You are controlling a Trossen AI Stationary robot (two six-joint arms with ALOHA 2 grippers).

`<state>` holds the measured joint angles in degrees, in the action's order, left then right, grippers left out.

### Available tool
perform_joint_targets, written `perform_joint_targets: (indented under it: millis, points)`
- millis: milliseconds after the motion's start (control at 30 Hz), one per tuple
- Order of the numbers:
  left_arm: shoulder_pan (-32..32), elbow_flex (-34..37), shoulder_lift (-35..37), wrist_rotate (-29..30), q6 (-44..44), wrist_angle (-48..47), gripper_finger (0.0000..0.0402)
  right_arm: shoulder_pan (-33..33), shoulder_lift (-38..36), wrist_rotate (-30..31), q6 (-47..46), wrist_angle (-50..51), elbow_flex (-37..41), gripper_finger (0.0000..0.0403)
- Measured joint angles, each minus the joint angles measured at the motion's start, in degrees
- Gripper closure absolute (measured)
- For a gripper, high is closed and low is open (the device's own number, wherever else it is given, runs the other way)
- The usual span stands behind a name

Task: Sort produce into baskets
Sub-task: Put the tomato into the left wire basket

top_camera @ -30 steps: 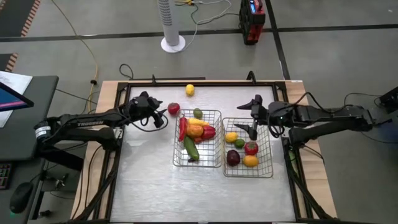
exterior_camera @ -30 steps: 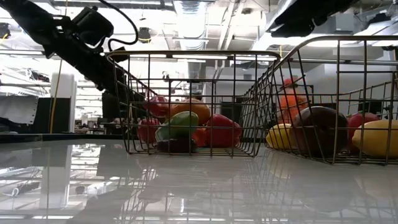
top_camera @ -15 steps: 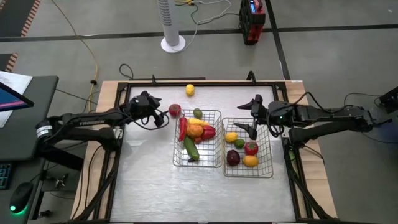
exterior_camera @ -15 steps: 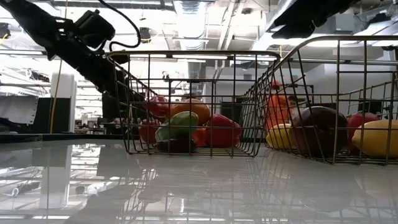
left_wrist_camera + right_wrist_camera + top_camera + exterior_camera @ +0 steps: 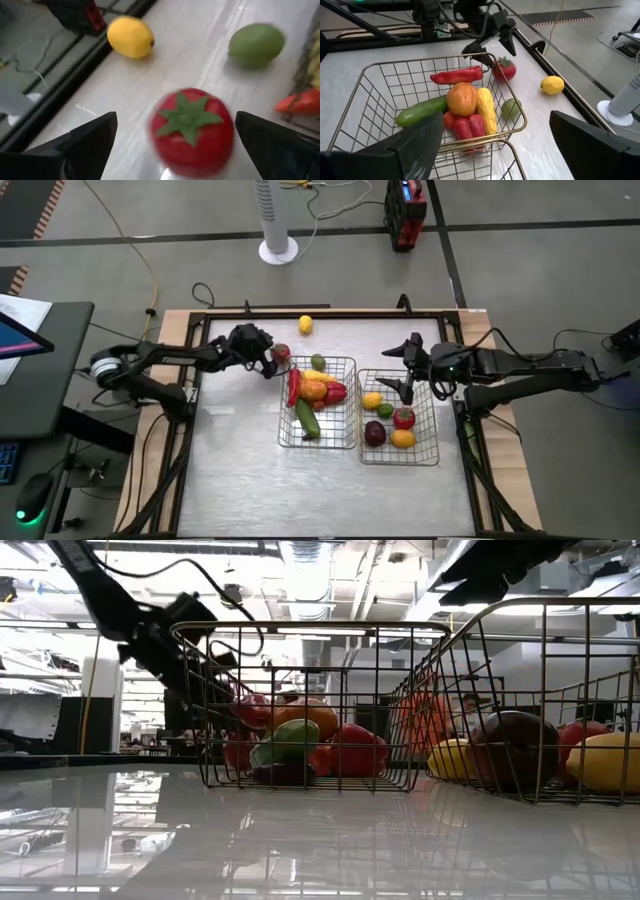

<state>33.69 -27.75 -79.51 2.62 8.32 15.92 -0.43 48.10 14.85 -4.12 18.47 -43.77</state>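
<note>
Most produce is sorted: left basket [image 5: 283, 430] and right basket [image 5: 432, 442] sit mid-frame, both loaded. Left on the surface [image 5: 240, 480], upper centre: red tomato [image 5: 281, 354], lime [image 5: 317, 362], lemon [image 5: 305, 324]. Left gripper [image 5: 270, 363] straddles the tomato, jaws released, nothing held. Right gripper [image 5: 400, 376] hangs over the right basket, jaws spread, empty.

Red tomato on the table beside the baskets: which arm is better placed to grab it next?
Left. The left claw is open around the red tomato; the right claw hovers over the far wire-mesh basket.
</note>
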Motion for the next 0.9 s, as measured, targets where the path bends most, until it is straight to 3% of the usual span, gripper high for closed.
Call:
perform_joint_targets:
  millis: [400, 700, 900]
  points:
    - [0.9, -5.9, -13.0, -0.9, 3.5, -1.1, 0.0026, 0.0, 0.0, 0.0, 0.9, 0.6, 0.0, 0.0014]
    - [0.9, -8.9, -13.0, -1.0, 7.9, -1.8, 0.0085, 0.0, 0.0, 0.0, 1.6, 0.8, 0.0, 0.0014]
    - [0.9, -11.4, -8.6, 7.1, 12.9, -5.9, 0.0098, 0.0, 0.0, 0.0, 2.0, 0.8, 0.0, 0.0014]
